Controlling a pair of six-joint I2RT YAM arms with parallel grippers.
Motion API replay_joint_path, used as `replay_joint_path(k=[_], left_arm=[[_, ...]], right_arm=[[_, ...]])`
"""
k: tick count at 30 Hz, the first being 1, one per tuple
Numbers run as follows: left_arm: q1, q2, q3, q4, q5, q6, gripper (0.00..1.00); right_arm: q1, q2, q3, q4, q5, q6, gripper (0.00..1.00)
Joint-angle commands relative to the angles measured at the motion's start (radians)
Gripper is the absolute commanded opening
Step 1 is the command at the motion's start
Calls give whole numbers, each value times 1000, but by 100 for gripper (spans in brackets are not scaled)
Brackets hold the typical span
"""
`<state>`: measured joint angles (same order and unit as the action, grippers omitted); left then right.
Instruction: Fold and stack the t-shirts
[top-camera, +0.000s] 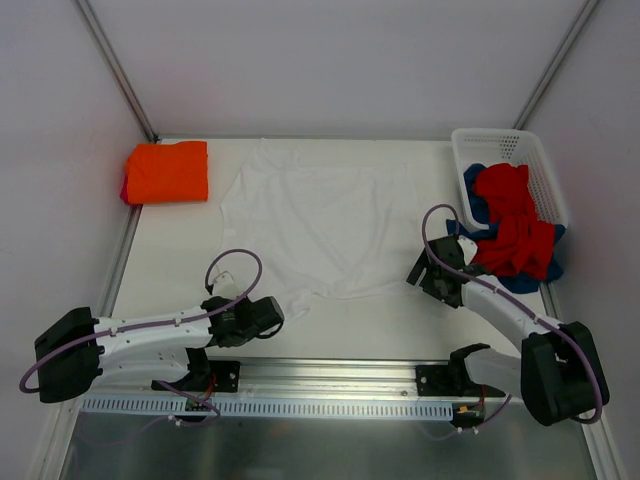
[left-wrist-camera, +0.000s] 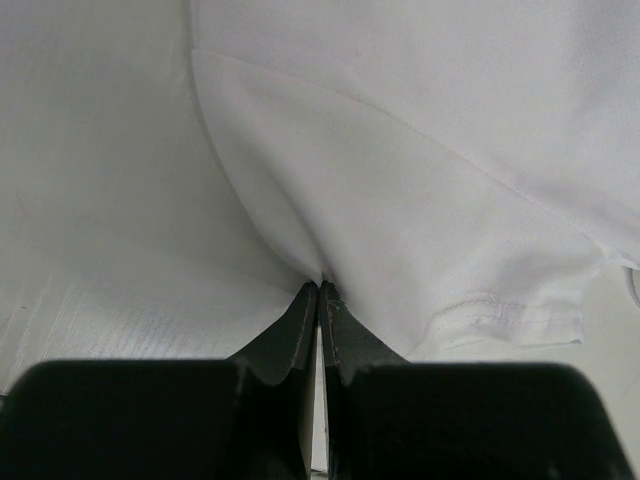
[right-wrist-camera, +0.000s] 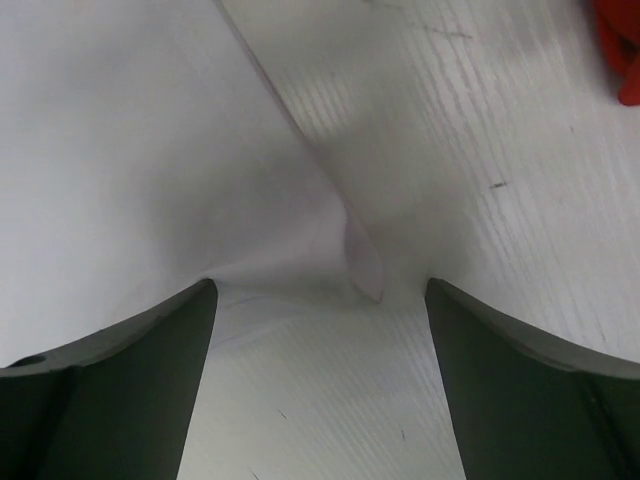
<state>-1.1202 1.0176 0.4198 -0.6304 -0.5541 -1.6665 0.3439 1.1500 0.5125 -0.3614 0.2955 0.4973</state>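
White t-shirt (top-camera: 320, 220), softly creased, is pinched in the left claw (left-wrist-camera: 320, 292); the right claw (right-wrist-camera: 320, 290) gapes wide.

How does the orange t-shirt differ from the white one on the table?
The orange t-shirt is folded into a compact rectangle in the far left corner; the white t-shirt lies spread open mid-table. The left fingers pinch the white t-shirt's near edge; neither arm touches the orange t-shirt. Both lie on the table.

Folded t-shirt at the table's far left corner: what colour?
The folded t-shirt is bright orange, clearest in the top external view.
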Motion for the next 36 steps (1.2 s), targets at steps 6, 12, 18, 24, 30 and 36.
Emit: replay_joint_path(k=[6, 12, 18, 24, 30, 36], left_arm=[[-9, 19, -24, -52, 34, -7, 0], [-7, 24, -21, -55, 28, -4, 0], [-7, 29, 2, -64, 16, 23, 0], [-7, -2, 115, -152, -1, 92, 0], [-4, -77, 258, -282, -56, 146, 0], [74, -96, 352, -333, -95, 235, 0]], right_arm=[[-14, 102, -9, 121, -142, 17, 61], [-16, 112, 3, 104, -142, 15, 1], [-14, 99, 18, 46, -131, 9, 1], [-8, 1, 37, -83, -128, -3, 0], [-2, -136, 90, -250, -99, -37, 1], [-2, -148, 158, -307, -76, -52, 1]])
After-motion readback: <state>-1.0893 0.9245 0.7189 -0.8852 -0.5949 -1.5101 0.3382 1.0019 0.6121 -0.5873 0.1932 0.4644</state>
